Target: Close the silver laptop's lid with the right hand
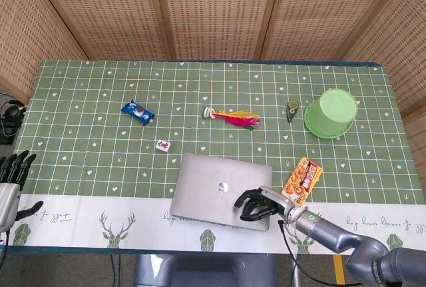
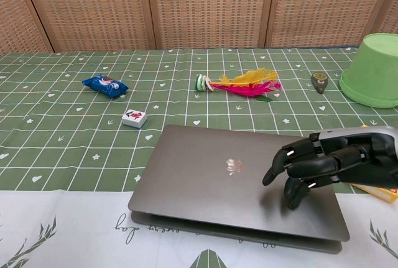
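Note:
The silver laptop lies at the table's front edge with its lid almost flat on the base; a thin gap shows along the front in the chest view. My right hand presses on the lid's front right part, fingers curled down, holding nothing. My left hand hangs at the far left over the table edge, fingers spread and empty; it shows only in the head view.
An orange snack packet lies just right of the laptop. A green upturned bucket, a small dark object, a feathered shuttlecock, a blue packet and a white tile lie further back.

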{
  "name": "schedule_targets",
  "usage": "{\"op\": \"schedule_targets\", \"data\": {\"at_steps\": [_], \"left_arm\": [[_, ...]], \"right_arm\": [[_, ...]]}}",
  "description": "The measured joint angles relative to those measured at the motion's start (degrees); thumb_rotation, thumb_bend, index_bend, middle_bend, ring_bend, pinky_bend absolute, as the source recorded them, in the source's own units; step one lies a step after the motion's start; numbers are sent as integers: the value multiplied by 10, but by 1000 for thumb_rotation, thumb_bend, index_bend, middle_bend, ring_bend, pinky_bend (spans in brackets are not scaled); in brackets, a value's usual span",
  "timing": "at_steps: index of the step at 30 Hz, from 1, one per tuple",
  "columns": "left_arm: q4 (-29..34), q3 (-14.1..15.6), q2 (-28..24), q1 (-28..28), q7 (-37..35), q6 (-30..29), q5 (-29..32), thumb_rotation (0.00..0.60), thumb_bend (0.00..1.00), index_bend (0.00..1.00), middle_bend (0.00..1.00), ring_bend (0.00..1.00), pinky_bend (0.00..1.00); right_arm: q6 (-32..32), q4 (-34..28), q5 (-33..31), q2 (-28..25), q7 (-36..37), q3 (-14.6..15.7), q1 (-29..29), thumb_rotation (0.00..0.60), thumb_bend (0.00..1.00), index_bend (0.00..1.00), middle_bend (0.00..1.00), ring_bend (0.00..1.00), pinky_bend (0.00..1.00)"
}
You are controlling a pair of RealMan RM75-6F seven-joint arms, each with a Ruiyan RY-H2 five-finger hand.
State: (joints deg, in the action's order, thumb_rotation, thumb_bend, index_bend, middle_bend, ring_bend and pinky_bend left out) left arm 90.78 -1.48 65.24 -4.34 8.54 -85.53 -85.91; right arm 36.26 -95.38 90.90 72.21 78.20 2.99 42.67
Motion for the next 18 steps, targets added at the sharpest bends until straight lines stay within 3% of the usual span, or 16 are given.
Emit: {"op": "schedule_targets", "data": {"at_steps": [18], "left_arm": [[1,1,0,1,3,-2,-3,600,0,0,0,0,0]], "right_arm": [[18,27,2,32,6,25,-2,458,283,474,395,441,389]]}}
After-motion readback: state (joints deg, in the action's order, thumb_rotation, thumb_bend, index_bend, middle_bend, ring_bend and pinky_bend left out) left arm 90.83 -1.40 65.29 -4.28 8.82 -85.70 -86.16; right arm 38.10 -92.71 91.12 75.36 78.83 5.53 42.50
